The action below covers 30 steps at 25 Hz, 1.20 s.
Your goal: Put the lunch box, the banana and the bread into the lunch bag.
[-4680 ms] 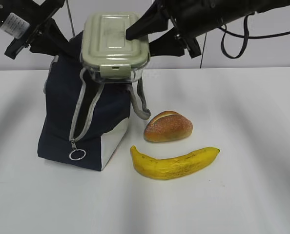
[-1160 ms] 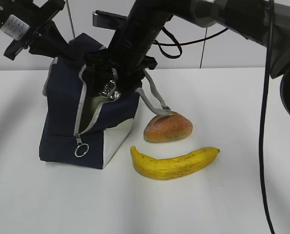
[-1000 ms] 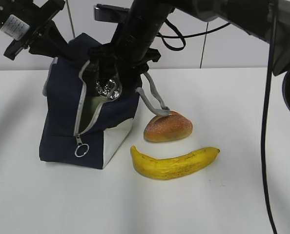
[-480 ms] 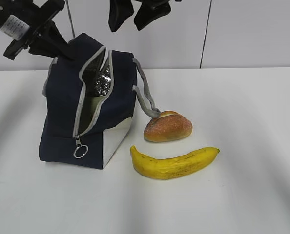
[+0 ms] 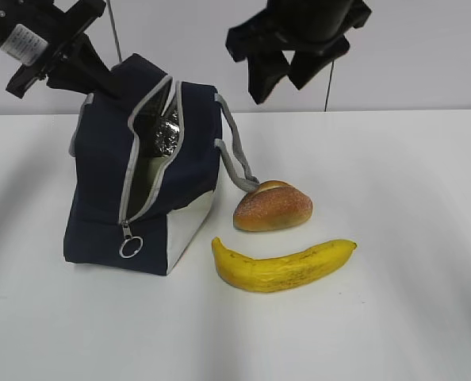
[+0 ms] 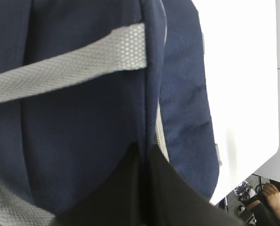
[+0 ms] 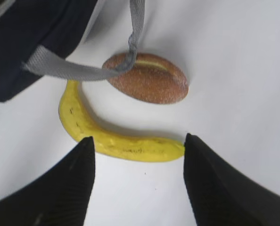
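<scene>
The navy lunch bag (image 5: 101,198) stands at the left, its zipper open and silver lining showing. A pale green patch deep in the opening is the lunch box (image 5: 144,181), inside the bag. My left gripper (image 5: 93,78) is shut on the bag's top edge; in the left wrist view its fingers (image 6: 130,188) pinch the navy fabric (image 6: 83,117). My right gripper (image 5: 281,83) hangs open and empty above the bread (image 5: 273,208). In front lies the banana (image 5: 283,266). The right wrist view shows the gripper (image 7: 139,137) open over banana (image 7: 116,141) and bread (image 7: 149,84).
A grey bag handle (image 5: 235,159) droops onto the bread's left end, and the right wrist view shows this handle (image 7: 69,70) as well. The zipper ring pull (image 5: 128,248) hangs low on the bag's front. White table (image 5: 394,238) stretches to the right and front.
My right gripper, which lowered the lunch box into the bag, has come up out of it empty and moved right, above the bread. The left gripper still holds the bag.
</scene>
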Motion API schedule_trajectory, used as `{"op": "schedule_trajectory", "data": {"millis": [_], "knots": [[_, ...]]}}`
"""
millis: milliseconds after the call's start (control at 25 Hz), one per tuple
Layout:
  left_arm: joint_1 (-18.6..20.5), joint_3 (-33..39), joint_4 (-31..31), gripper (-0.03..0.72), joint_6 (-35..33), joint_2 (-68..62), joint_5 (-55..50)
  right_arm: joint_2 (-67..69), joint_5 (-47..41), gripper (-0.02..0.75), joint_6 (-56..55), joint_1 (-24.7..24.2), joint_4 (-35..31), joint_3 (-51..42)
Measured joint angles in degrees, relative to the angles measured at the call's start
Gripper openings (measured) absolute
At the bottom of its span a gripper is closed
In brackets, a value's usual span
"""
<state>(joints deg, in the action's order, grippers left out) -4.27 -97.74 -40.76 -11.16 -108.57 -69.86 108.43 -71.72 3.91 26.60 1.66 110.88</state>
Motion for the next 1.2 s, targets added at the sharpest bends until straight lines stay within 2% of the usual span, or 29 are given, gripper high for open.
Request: {"op": "schedule_trajectory", "data": {"millis": [520, 720, 960, 1200], "knots": [[0.00, 0.00, 0.05, -0.003, 0.00, 0.00, 0.00, -13.49, 0.33, 0.440, 0.23, 0.00, 2.07, -26.34], [0.00, 0.00, 0.05, -0.003, -0.06, 0.00, 0.00, -17.62, 2.68, 0.440, -2.93, 0.00, -0.48, -35.19], [0.00, 0.00, 0.05, -0.003, -0.12, 0.00, 0.00, -18.27, 5.16, 0.440, -4.98, 0.00, -5.82, -39.51], [0.00, 0.00, 0.05, -0.003, -0.12, 0.00, 0.00, -18.27, 8.82, 0.440, -5.36, 0.00, -6.60, -39.60]]}}
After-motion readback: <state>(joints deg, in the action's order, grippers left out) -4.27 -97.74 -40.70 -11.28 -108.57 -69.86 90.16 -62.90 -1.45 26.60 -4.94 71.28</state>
